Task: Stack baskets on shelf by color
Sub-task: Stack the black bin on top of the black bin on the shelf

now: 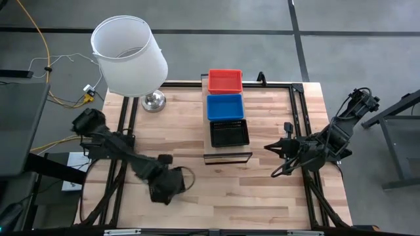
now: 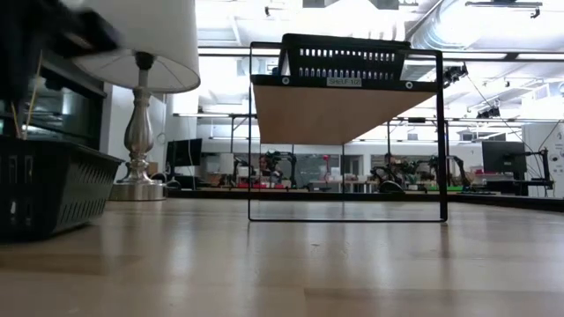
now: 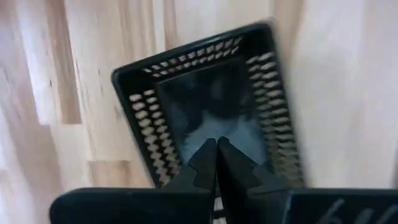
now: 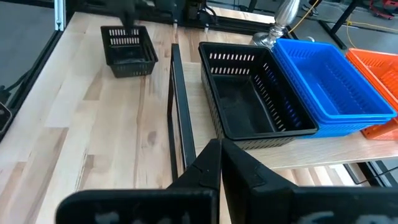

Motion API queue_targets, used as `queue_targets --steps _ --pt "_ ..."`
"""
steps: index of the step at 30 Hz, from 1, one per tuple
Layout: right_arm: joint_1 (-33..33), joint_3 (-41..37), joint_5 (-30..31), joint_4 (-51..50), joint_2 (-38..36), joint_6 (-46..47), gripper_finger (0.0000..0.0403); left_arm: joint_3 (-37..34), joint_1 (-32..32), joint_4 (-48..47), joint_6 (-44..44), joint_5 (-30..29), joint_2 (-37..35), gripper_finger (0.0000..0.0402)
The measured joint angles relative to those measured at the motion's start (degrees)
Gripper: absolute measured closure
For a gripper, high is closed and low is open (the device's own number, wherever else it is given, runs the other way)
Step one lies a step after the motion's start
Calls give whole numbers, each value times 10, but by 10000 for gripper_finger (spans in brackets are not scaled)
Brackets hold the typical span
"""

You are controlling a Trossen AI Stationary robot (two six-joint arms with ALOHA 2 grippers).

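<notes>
Butcher-block tabletop (image 1: 262,190) carries the shelf (image 1: 227,156), with red baskets (image 1: 225,80), blue baskets (image 1: 225,105) and black basket (image 1: 229,132) in a row on top. A loose black basket (image 3: 211,106) lies just beyond the left gripper (image 3: 216,149), whose fingers are pressed together, holding nothing. They should part before descending, straddle one wall, then clamp squarely. The right gripper (image 4: 221,152) waits closed and empty, short of the shelf.

Baskets atop shelf (image 1: 228,158)
</notes>
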Motion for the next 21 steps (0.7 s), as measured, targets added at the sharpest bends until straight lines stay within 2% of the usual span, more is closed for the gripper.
queue_targets --steps 6,10,15,21 --pt "0 0 0 -2 0 0 402 -8 -126 -17 -320 -91 -49 401" --pt "0 0 0 -3 0 0 402 -8 -192 -30 -506 -94 -51 390" --pt "0 0 5 -3 0 0 402 -9 -236 -60 -671 -92 -42 335" --pt "0 0 6 -5 0 0 402 -53 -245 -64 -797 -96 -43 256"
